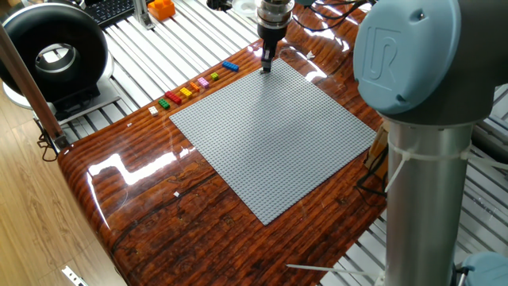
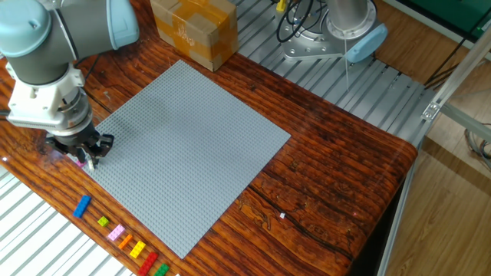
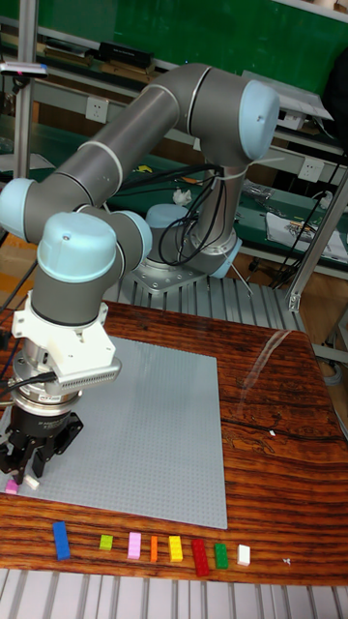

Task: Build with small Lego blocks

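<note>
Eight small Lego blocks (image 3: 153, 548) in row | jaws (image 3: 17, 478) around white brick (image 2: 80, 162) at baseplate (image 2: 184, 149) corner

A grey baseplate (image 2: 184, 153) lies near a cardboard box (image 2: 193, 29).

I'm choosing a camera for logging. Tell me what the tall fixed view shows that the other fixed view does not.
Only the tall view shows the white brick ending the row and the green wall behind. Only the other view shows the brown cardboard box. Both show the grey studded baseplate, the blue brick, and the gripper at the baseplate's corner with something pink at its fingertips.
</note>
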`<state>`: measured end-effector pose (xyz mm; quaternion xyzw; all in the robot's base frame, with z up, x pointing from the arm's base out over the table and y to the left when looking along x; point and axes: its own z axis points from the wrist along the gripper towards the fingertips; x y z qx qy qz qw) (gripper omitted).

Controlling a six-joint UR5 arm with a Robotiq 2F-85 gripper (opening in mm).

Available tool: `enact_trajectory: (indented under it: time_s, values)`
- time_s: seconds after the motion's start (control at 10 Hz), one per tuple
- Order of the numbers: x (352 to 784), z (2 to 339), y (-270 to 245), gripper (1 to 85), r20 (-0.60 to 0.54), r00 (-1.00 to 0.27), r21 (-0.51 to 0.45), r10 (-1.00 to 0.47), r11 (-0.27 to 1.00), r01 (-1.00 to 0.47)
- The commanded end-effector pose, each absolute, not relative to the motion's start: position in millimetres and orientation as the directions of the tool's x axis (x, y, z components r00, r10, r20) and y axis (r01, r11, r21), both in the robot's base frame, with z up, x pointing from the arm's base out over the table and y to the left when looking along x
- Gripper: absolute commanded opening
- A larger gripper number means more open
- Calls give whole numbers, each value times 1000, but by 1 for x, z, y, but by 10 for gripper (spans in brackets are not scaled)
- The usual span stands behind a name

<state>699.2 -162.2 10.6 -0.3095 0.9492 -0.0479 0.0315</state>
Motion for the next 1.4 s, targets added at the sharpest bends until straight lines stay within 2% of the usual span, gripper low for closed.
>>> enact_trajectory:
  time_s: [0.0, 1.3]
  values:
    - [702, 11, -162, 317, -38, -815, -115, -579, 812, -572]
    - [712, 15, -160, 337, -46, -833, -155, -551, 828, -539]
